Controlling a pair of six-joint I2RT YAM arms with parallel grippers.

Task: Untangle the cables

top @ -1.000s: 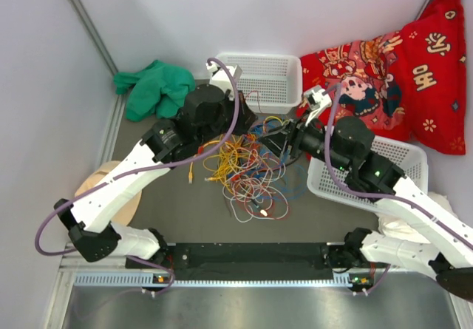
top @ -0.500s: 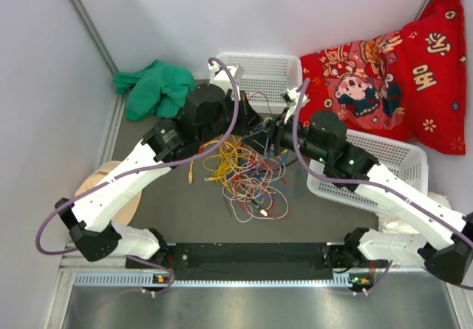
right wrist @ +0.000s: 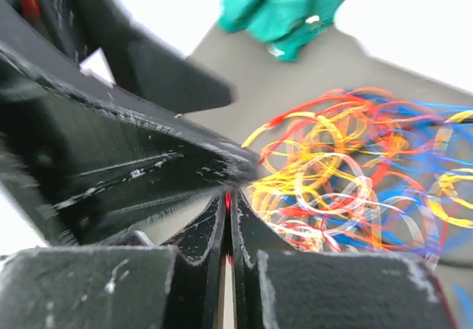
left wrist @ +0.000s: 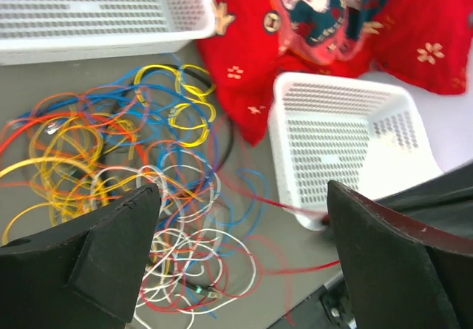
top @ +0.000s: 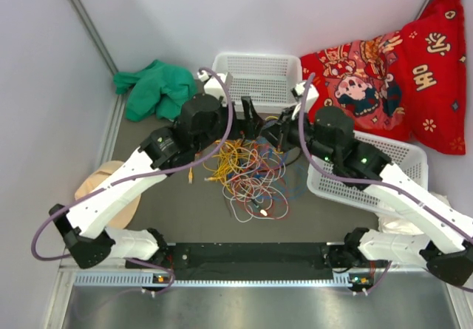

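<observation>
top external view shows us the cables (top: 247, 174) heaped on the dark table (top: 170, 203) between both arms — our left gripper (left wrist: 242, 188) spread wide above them, our right gripper (right wrist: 227, 196) pinching a red cable (right wrist: 228, 205).

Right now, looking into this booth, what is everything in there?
cables: one tangled pile, yellow, red, orange, blue, white, centre
back basket: one, white, far edge behind the pile
right basket: one, white, right of the pile
cloth: one, green, far left corner
fabric: one, red, patterned, far right
disc: one, tan, left side, partly hidden
arms: two, white and black, reaching in from the near edge
left gripper: one, black, open over the pile
right gripper: one, black, shut on a red strand of the cables
</observation>
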